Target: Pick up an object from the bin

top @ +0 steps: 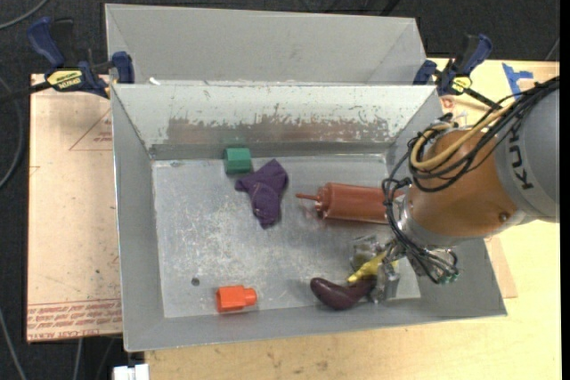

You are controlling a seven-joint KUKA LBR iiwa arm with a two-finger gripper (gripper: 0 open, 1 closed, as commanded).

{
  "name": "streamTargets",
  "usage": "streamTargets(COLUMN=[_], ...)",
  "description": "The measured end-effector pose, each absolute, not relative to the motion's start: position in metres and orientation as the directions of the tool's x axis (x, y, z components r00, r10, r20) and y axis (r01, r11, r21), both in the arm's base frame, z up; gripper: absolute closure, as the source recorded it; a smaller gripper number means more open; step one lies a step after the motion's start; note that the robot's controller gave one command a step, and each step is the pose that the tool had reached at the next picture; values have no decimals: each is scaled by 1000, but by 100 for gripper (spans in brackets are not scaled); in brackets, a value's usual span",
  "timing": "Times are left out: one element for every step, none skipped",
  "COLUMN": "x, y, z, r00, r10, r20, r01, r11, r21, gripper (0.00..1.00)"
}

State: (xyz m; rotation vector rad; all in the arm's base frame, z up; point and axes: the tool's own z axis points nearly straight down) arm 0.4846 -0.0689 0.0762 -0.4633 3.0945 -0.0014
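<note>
Your fingers (388, 282) are down near the floor of the grey bin (134, 218), just below the right end of the red-brown bottle (349, 203). You cannot tell whether they are spread or clenched, because the metal parts and cables bunch together there. The gripper (376, 270) hangs from the arm (463, 191), which comes in to the right of the bottle, its orange-covered wrist touching or just beside the bottle's base.

A small yellow piece (361, 275) shows right at the fingers, below the bottle. You cannot tell whether it sits between them or only beside them. A dark purple eggplant-shaped toy (337, 293) lies just under that yellow piece, further below the bottle, touching or nearly touching the gripper's lower left side.

The bottle itself lies on its side, its thin nozzle pointing left. Just left of that nozzle you have a crumpled purple thing (264, 189), and a small green block (237, 159) sits up and to the left of the bottle, against the back wall and close to the purple thing. An orange block (236, 298) rests well apart, down and far to the left of the bottle, near the front wall.
</note>
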Motion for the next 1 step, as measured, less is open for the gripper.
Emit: streamTargets(x=[498], y=[-52], z=[268], r00=[-952], r10=[-305], r20=[-24], r01=[-305], r11=[952], r21=[-7], gripper=[100])
